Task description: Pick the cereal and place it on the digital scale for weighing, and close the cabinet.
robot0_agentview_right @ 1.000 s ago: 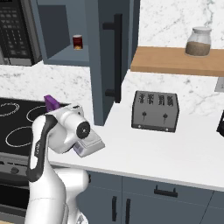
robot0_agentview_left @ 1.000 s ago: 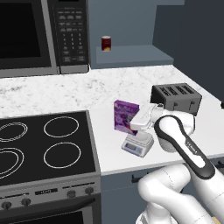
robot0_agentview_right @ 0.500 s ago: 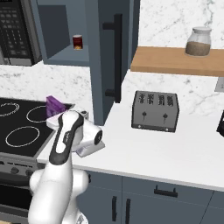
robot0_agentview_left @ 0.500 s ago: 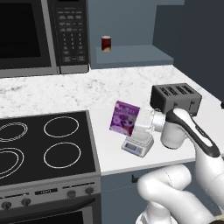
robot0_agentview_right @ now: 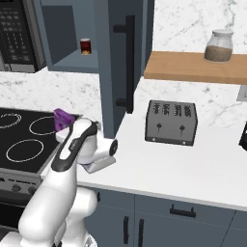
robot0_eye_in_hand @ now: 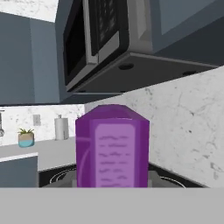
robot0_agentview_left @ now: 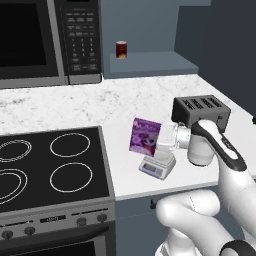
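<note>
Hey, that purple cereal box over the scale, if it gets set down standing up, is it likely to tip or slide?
The cereal looks thin and flat, held tilted above the digital scale, so it would probably tip easily if left on a narrow edge. It seems a stiff, likely light carton. The scale's top looks smooth and small, so it may slide.

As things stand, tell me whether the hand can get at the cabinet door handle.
Probably not yet: the hand is shut on the cereal above the digital scale. The handle stands unobstructed above the counter, so the way looks free once the box is released.
</note>
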